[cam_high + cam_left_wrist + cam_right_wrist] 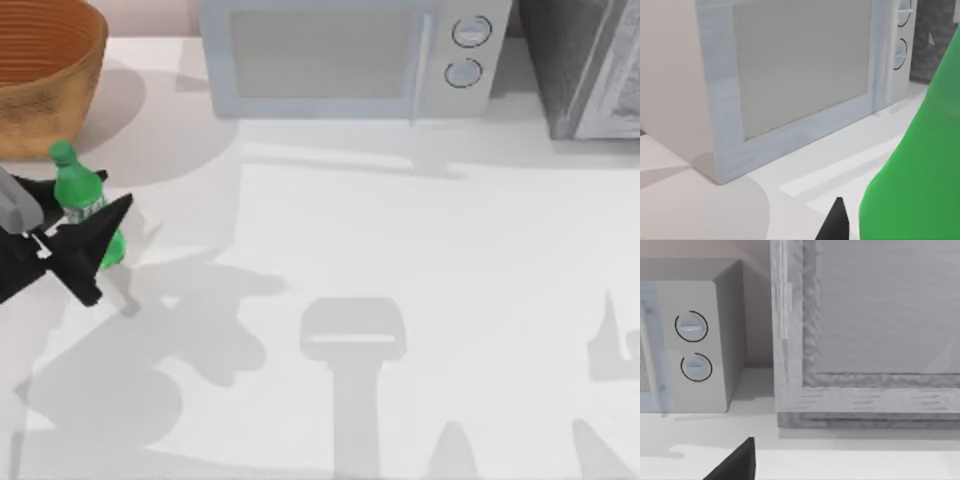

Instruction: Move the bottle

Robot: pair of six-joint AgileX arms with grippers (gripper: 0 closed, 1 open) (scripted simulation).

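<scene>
A white microwave stands on the white table, two round dials stacked one above the other on its front panel. Just beside it stands a large grey textured box. One dark fingertip of the right gripper juts over the table.

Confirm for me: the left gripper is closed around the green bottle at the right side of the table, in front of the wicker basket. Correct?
Not quite. The left gripper does sit around the green bottle, in front of the wicker basket, but this is at the left side of the table, not the right. The top view shows it, with the microwave further back, near the middle.
</scene>
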